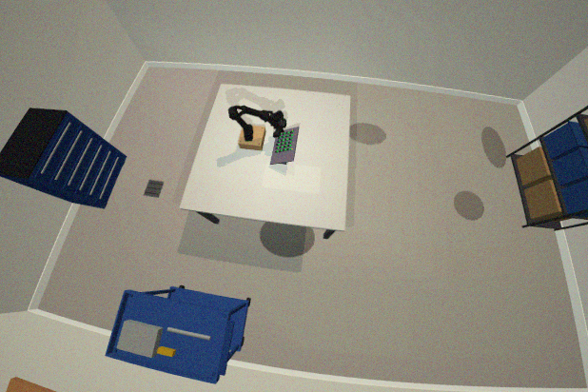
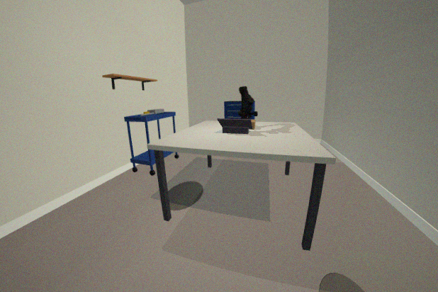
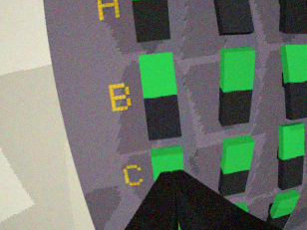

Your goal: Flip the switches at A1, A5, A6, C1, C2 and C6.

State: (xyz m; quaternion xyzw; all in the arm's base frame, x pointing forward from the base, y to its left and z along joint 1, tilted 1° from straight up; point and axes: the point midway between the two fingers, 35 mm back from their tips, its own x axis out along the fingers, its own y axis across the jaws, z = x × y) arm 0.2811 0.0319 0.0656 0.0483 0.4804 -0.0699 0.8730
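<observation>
Looking at your wrist view: claw [image 3: 177,189] fingers together, gripping nothing, tips over the C1 switch [image 3: 166,159] on the panel [image 3: 86,126]; B1 switch [image 3: 160,95] just beyond.

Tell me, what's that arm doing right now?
Fingers shut, holding nothing. Tips over the row C, column 1 switch on the panel. Nothing in the way.

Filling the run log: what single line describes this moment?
pincer: shut, empty | position: over C1 switch | panel: on table
</observation>
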